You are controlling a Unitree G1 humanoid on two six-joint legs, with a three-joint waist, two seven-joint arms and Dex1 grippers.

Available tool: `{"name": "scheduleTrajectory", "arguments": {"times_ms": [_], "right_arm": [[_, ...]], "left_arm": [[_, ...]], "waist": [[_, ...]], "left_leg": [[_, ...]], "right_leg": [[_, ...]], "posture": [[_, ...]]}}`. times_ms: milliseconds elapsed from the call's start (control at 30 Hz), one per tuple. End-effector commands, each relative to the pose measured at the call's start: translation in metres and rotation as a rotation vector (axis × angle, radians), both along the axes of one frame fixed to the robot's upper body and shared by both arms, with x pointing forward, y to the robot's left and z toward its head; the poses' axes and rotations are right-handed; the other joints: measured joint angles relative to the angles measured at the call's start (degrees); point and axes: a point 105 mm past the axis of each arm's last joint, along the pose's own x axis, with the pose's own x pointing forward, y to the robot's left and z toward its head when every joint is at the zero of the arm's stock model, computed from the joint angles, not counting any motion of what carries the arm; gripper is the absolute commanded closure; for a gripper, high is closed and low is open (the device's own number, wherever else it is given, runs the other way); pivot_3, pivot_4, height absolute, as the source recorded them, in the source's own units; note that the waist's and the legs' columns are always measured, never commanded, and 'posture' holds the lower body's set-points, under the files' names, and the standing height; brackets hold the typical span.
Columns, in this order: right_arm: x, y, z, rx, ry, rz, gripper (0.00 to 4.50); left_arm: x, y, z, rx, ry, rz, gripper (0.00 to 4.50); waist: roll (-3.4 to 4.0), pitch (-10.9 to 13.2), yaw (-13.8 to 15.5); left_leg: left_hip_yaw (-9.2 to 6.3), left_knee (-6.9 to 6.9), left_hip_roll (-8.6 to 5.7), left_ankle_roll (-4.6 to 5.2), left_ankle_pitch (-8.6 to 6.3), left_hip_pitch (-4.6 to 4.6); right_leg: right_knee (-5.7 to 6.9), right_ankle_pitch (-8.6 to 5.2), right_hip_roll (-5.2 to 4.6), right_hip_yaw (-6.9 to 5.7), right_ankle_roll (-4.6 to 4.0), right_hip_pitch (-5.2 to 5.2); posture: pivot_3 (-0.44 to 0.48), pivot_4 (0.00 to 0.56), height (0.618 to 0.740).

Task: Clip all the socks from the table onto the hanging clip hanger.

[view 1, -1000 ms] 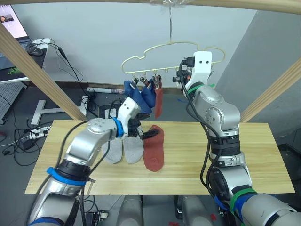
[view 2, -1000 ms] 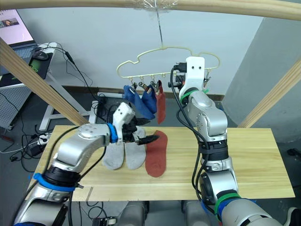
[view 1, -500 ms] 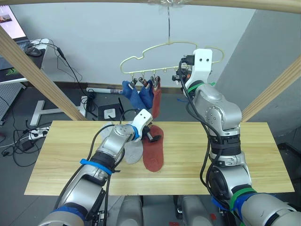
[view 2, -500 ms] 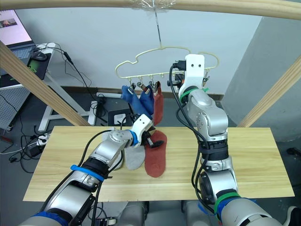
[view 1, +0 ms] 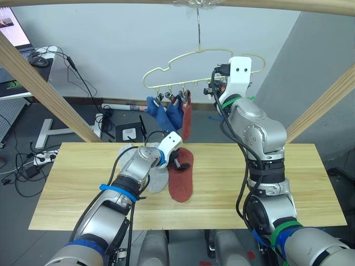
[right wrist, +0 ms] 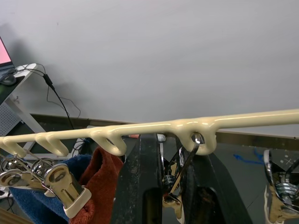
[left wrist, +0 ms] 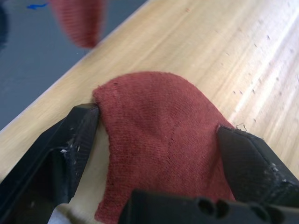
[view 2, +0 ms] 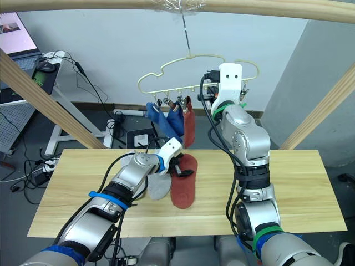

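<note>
**Left gripper astride rust red sock; right gripper at hanger clip**

- Rectangular light wood plank table: spans the lower middle of the head views.
- Rust red ankle sock, flat: lies on the table just left of frame centre, toe end toward the near edge.
- Two light grey ankle socks: lie on the table touching the red sock's left side, partly hidden by the left arm.
- Thin pale yellow wire clip hanger with wavy top: hangs by its metal hook from a thick wooden pole across the top of the frame.
- Two blue socks and one hanging rust red sock: clipped side by side under the hanger's left half, above the table's far edge.
- Left gripper: low over the flat red sock's end, fingers spread wide, one black finger at each edge of the fabric, not closed on it.
- Right gripper: raised to the hanger's right half, upper centre of frame; its fingers stand close together about a small metal clip hanging from the yellow bar; whether they press it cannot be told.
</note>
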Motion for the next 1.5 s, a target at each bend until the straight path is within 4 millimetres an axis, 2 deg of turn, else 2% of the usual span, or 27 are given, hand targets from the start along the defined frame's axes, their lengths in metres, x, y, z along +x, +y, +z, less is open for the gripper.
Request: {"name": "scheduleTrajectory", "arguments": {"times_ms": [33, 367, 433, 533, 600, 700, 833, 1067, 1300, 1500], "right_arm": [[-0.008, 0.0, 0.023, 0.024, -0.086, 0.002, 4.36], [-0.008, -0.001, 0.023, 0.026, -0.085, -0.001, 4.36], [-0.008, -0.001, 0.023, 0.027, -0.084, -0.001, 4.36], [-0.009, -0.001, 0.023, 0.03, -0.081, 0.001, 4.36], [-0.01, 0.0, 0.025, 0.031, -0.08, 0.01, 4.36], [-0.013, 0.003, 0.03, 0.048, -0.079, 0.027, 4.36], [-0.017, 0.002, 0.036, 0.098, -0.057, 0.039, 4.36], [-0.02, -0.003, 0.038, 0.166, -0.007, 0.037, 4.36], [-0.021, -0.007, 0.033, 0.175, 0.025, 0.029, 4.36], [-0.021, -0.006, 0.028, 0.171, 0.036, 0.027, 4.36]], "left_arm": [[-0.011, 0.001, -0.019, 0.063, 0.034, -0.04, 1.16], [-0.01, 0.001, -0.018, 0.129, -0.04, -0.107, 4.09], [-0.01, 0.0, -0.018, 0.121, -0.042, -0.109, 4.47], [-0.009, -0.006, -0.011, 0.052, -0.037, -0.092, 4.47], [-0.006, -0.013, 0.001, -0.048, -0.022, -0.058, 4.47], [0.001, -0.025, 0.028, -0.213, -0.039, -0.016, 4.47], [0.008, -0.035, 0.058, -0.349, -0.087, 0.016, 4.47], [0.017, -0.048, 0.101, -0.577, -0.088, 0.084, 4.47], [0.019, -0.057, 0.131, -0.688, -0.099, 0.072, 4.47], [0.017, -0.059, 0.147, -0.73, -0.111, 0.059, 4.47]], "waist": [[0.0, 0.0, -0.2], [0.0, 0.0, -0.3], [0.0, 0.0, -0.4], [0.0, 0.0, -0.4], [0.0, 0.0, -0.4], [0.0, 0.0, -0.4], [0.0, 0.0, -0.4], [0.0, 0.0, -0.4], [0.0, 0.0, -0.5], [0.0, 0.0, -0.5]], "left_leg": [[0.0, 0.0, 0.0, 0.0, 0.0, 0.0], [-0.01, 0.0, 0.0, 0.05, 0.03, 0.01], [-0.02, 0.0, 0.0, 0.07, 0.04, 0.01], [-0.02, 0.0, -0.01, 0.07, 0.04, 0.01], [-0.02, 0.0, -0.01, 0.07, 0.04, 0.0], [-0.03, 0.0, -0.01, 0.07, 0.04, -0.02], [-0.03, -0.02, 0.0, 0.07, 0.04, -0.07], [-0.03, -0.02, 0.0, 0.07, 0.04, -0.06], [-0.03, -0.03, 0.0, 0.07, 0.04, -0.06], [-0.03, -0.03, 0.0, 0.07, 0.05, -0.06]], "right_leg": [[0.0, 0.0, 0.0, 0.0, 0.0, 0.0], [0.03, 0.02, 0.0, 0.0, -0.03, 0.0], [0.03, 0.02, 0.0, -0.01, -0.03, 0.0], [0.03, 0.02, 0.0, -0.01, -0.03, 0.0], [0.03, 0.02, 0.0, -0.01, -0.03, 0.0], [0.01, 0.02, 0.0, -0.02, -0.03, -0.01], [-0.01, 0.02, 0.0, -0.03, -0.03, -0.03], [-0.02, 0.02, 0.0, -0.03, -0.03, -0.03], [-0.04, 0.02, 0.0, -0.02, -0.03, -0.03], [-0.05, 0.02, 0.0, -0.03, -0.03, -0.03]], "posture": [[0.02, 0.257, 0.74], [0.02, 0.257, 0.74], [0.016, 0.258, 0.74], [0.016, 0.259, 0.74], [0.017, 0.258, 0.74], [0.022, 0.254, 0.74], [0.025, 0.252, 0.74], [0.025, 0.25, 0.74], [0.013, 0.246, 0.74], [0.01, 0.243, 0.74]]}}
